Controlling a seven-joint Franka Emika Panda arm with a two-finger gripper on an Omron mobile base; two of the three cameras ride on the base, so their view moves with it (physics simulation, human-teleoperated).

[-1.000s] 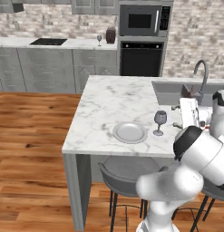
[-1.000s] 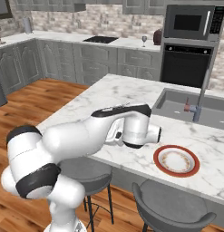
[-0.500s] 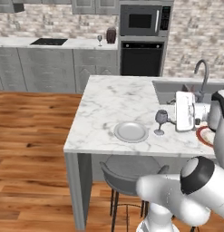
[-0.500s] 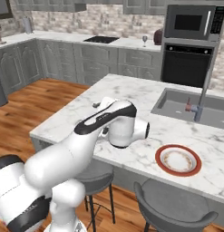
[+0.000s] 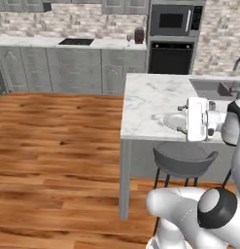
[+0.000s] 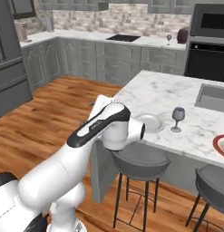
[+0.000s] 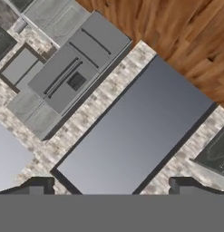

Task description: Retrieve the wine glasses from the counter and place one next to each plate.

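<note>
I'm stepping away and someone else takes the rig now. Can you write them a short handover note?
Gripper: jaws open, holding nothing.
One wine glass stands on the island beside the grey-white plate: that place is done.
The second wine glass is on the far counter, by the dark jar.
The red-rimmed plate has no glass beside it.
Left: fetch the second glass and set it by that plate.

Open wood floor (image 5: 58, 141) between island (image 6: 163, 93) and far bench (image 5: 53, 43), dark jar (image 5: 139, 35) just beside the far wine glass (image 5: 128, 38)
</note>
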